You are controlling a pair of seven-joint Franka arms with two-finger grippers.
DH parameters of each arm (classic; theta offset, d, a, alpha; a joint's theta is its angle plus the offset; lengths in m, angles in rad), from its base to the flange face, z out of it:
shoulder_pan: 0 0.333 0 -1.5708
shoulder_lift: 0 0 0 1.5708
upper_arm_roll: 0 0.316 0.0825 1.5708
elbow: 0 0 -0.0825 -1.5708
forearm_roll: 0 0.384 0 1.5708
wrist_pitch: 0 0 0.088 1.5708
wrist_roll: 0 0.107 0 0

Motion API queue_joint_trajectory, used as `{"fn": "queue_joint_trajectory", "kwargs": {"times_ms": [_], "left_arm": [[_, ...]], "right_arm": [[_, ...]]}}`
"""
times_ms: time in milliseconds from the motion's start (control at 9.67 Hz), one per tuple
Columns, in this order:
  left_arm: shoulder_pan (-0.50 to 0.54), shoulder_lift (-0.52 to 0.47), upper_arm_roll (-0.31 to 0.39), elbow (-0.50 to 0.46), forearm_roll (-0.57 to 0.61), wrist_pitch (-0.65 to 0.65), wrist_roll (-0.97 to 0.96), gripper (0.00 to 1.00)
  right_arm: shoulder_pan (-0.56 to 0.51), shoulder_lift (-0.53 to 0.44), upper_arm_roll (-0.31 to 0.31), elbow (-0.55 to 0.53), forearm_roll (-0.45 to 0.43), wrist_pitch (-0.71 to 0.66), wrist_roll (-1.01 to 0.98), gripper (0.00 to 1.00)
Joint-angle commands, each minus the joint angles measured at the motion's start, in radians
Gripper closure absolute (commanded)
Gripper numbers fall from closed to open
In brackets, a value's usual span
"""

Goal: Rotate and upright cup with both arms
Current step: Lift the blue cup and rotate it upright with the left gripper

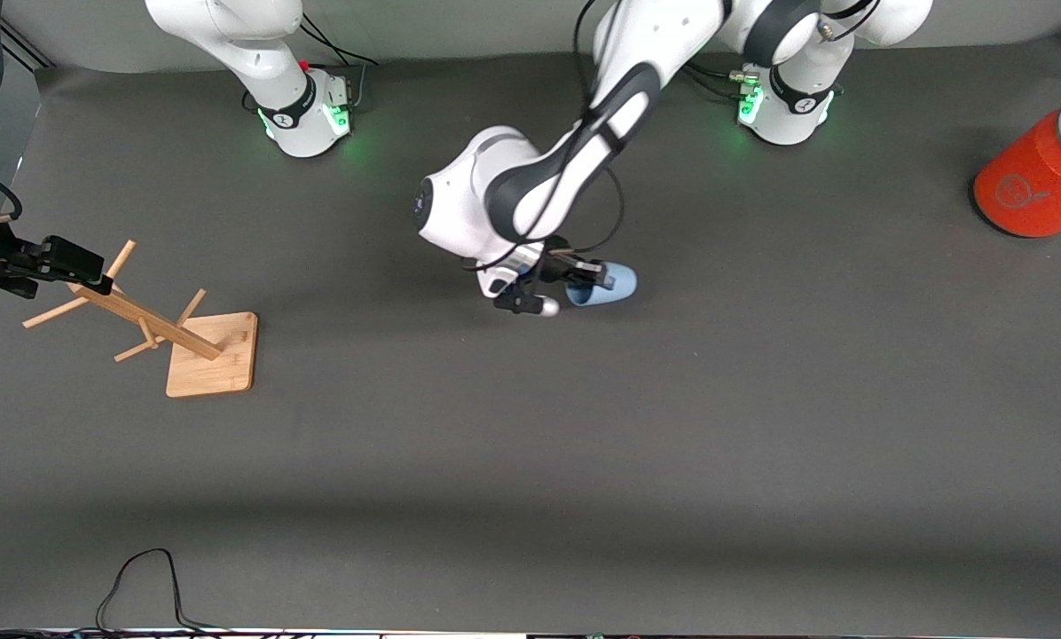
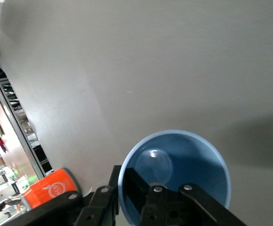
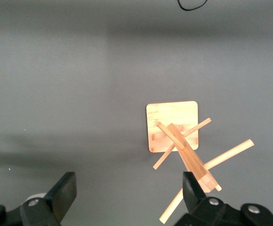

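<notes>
Front view shows the table [image 1: 530, 461], dark grey, with the left arm [image 1: 584, 151] reaching down to its middle. An orange can [image 1: 1041, 173] lies at the left arm's end of the table, and a wooden rack [image 1: 176, 333] stands at the right arm's end. The right gripper [image 3: 129, 197] waits above the rack with its fingers wide apart and holds nothing. The cup [image 1: 603, 284] is held in the air near the table's middle. The left gripper [image 1: 575, 277] is clamped on the cup's rim; in the left wrist view one finger [image 2: 139, 188] is inside the cup [image 2: 193, 155] and the other is outside its wall.
</notes>
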Motion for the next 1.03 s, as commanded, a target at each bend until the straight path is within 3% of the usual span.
{"fn": "queue_joint_trajectory", "kwargs": {"times_ms": [0, 207, 414, 621, 931], "left_arm": [[0.147, -0.22, -0.004, -0.041, -0.099, -0.023, 0.082, 1.0], [0.333, -0.389, -0.009, -0.074, -0.196, -0.025, 0.168, 1.0], [0.476, -0.549, -0.009, -0.197, -0.237, 0.007, 0.264, 1.0], [0.617, -0.646, -0.007, -0.274, -0.314, 0.026, 0.329, 1.0], [0.783, -0.821, -0.004, -0.606, -0.369, 0.286, 0.436, 1.0]], "right_arm": [[0.052, -0.013, -0.047, -0.005, -0.014, -0.003, -0.012, 0.0], [0.06, -0.013, -0.056, -0.005, -0.012, -0.003, -0.012, 0.0], [0.06, -0.013, -0.056, -0.003, -0.012, -0.001, -0.013, 0.0], [0.06, -0.013, -0.056, 0.0, -0.012, 0.0, -0.013, 0.0], [0.059, -0.012, -0.056, -0.001, -0.003, 0.003, -0.01, 0.0]]}}
